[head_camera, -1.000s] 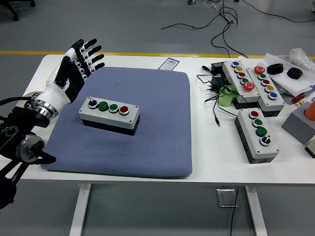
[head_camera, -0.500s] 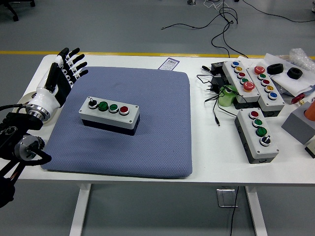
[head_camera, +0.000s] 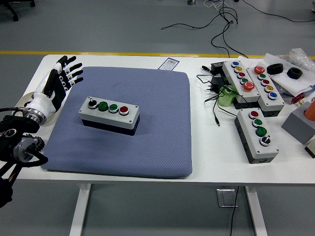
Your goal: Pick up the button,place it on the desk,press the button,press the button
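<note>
A grey button box (head_camera: 109, 113) with a black switch, two green buttons and a red button on top sits on the blue mat (head_camera: 147, 142), left of its middle. My left hand (head_camera: 62, 78) is open with fingers spread, held above the mat's left edge, well left of the box and apart from it. The right arm is out of view.
Three more button boxes (head_camera: 259, 134) stand on the white table (head_camera: 206, 162) at the right, with black cables (head_camera: 214, 93), a green object (head_camera: 227, 96), black rings and a grey block at the far right. A tape roll lies under my left wrist.
My left hand has drawn back to the left and toward me, away from the button box. The box has not moved.
</note>
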### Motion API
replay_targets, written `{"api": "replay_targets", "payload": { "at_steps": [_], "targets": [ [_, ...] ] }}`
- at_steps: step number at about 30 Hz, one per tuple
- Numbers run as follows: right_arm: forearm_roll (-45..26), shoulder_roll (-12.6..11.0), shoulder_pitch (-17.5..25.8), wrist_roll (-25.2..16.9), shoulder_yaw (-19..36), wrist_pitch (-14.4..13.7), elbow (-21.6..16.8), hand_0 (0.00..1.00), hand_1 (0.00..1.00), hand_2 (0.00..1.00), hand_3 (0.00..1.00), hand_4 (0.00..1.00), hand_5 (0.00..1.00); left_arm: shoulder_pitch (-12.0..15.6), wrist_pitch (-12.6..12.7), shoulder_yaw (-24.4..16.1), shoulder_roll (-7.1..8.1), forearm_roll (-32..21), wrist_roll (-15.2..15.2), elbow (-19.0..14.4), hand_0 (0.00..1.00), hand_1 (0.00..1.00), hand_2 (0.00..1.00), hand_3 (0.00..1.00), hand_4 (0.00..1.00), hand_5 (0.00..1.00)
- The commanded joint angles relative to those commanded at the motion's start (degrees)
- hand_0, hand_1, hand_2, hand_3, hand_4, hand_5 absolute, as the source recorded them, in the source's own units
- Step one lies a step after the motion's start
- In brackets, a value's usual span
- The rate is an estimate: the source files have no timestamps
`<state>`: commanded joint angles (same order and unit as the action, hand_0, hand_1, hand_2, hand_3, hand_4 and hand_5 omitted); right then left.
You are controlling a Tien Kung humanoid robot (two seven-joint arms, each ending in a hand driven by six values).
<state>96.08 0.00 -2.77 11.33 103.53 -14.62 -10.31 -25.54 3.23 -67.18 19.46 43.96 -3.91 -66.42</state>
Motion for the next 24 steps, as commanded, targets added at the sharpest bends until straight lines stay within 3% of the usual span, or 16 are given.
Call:
{"api": "replay_targets", "payload": {
  "at_steps": [24],
  "targets": [
    [-0.81,0.00,0.34,0.03,-0.70,-0.15,0.00,0.535,0.651,0.698,0.618,0.311,0.139,0.40,-0.30,-0.20,0.00,-0.41,0.15,0.47,0.819,0.875,0.885,0.933,0.594,0.998]
  ]
}}
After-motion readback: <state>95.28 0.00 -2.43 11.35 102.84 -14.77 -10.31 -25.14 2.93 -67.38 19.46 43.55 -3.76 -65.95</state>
